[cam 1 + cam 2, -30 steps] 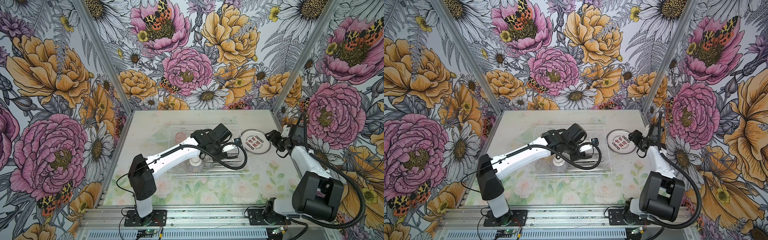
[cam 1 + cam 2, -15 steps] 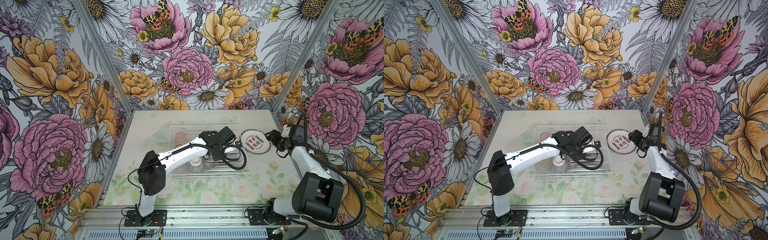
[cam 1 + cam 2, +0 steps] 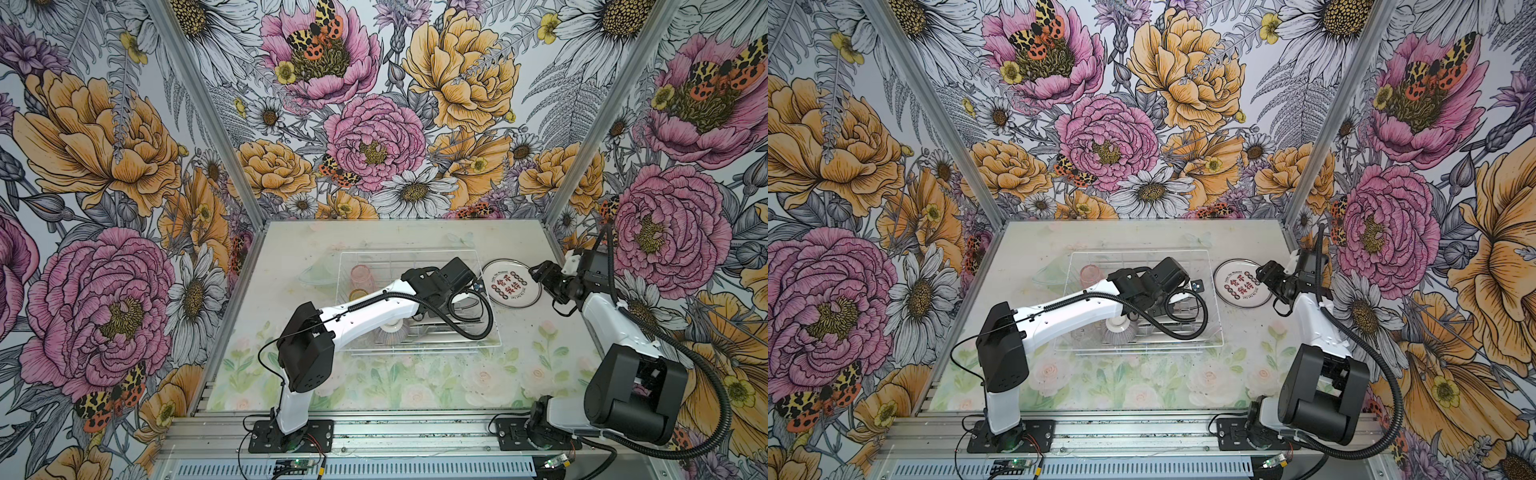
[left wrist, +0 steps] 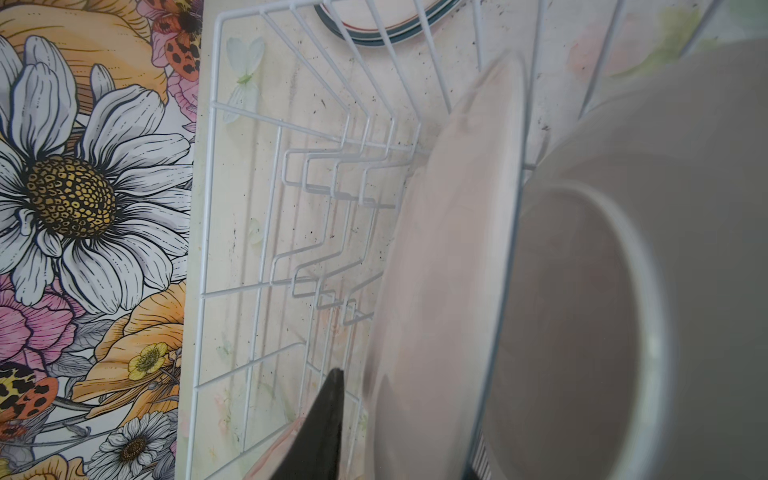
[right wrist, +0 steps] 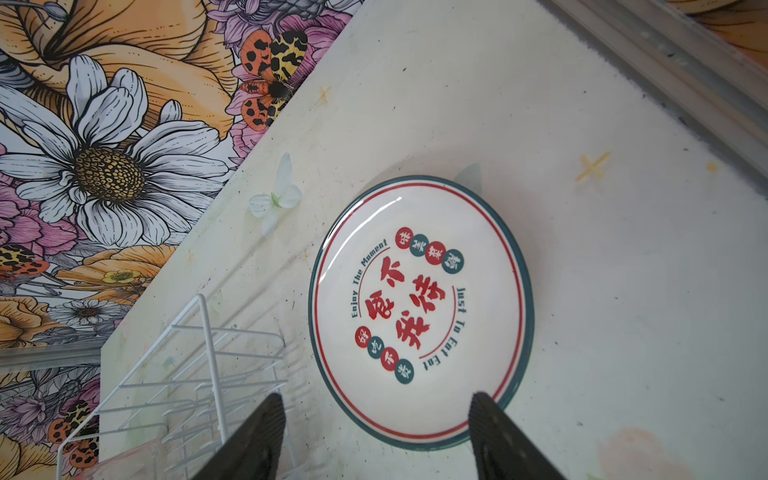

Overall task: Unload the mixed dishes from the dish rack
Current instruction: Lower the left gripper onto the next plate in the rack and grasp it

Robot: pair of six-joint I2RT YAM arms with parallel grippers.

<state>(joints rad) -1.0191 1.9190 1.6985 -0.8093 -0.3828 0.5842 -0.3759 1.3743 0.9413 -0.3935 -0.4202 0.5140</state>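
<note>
Flanking an upright plate (image 4: 449,270) with left fingers (image 4: 328,419); cannot tell if gripping. Holding right fingers (image 5: 253,440) wide apart, empty.

Table (image 3: 374,237) behind the dish rack (image 3: 395,252) lies open; a flat plate (image 3: 512,284) takes the ground to its right. Inside, bare prongs (image 4: 336,194) leave room beside the upright plates (image 4: 449,291); the left arm (image 3: 374,311) spans the middle; tumblers (image 3: 359,276) block the left end.

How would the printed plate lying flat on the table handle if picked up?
The plate shows a bright glossy highlight, so it is probably slippery. It looks like rigid ceramic, likely breakable if dropped. Lying flat, its low rim probably offers little grip.
</note>
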